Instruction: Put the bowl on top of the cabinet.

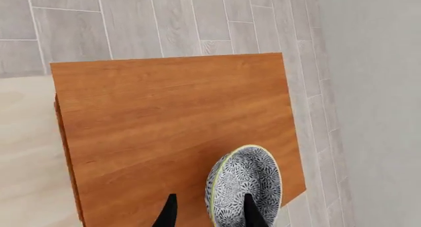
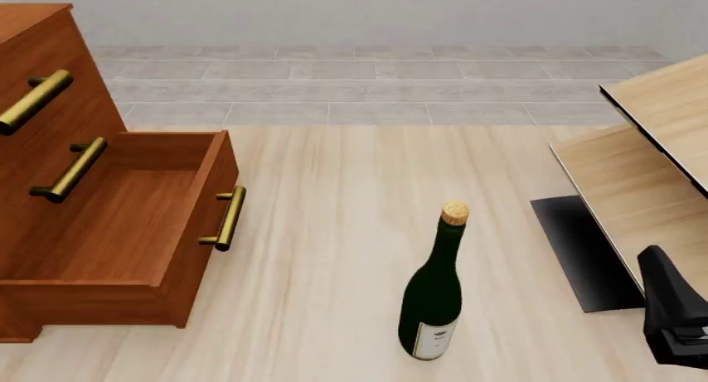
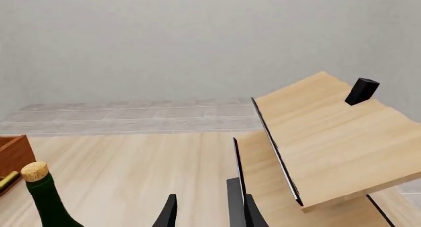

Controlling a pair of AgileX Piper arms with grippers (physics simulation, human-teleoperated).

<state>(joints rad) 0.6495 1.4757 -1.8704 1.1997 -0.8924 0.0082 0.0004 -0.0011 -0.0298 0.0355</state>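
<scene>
1. The cabinet [image 2: 66, 191] stands at the left of the table [image 2: 332, 233], one drawer [image 2: 133, 224] pulled out.
2. In the left wrist view, the left gripper [image 1: 207, 212] is open around the rim of the bowl [image 1: 245, 185], tilted above the cabinet's top.
3. A wine bottle [image 2: 435, 291] stands mid-table.
4. The right gripper [image 3: 207, 212] hangs released near a pale shelf [image 3: 329, 138].

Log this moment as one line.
left gripper: open, at bowl above cabinet top | right gripper: open, idle | wine bottle: upright
</scene>
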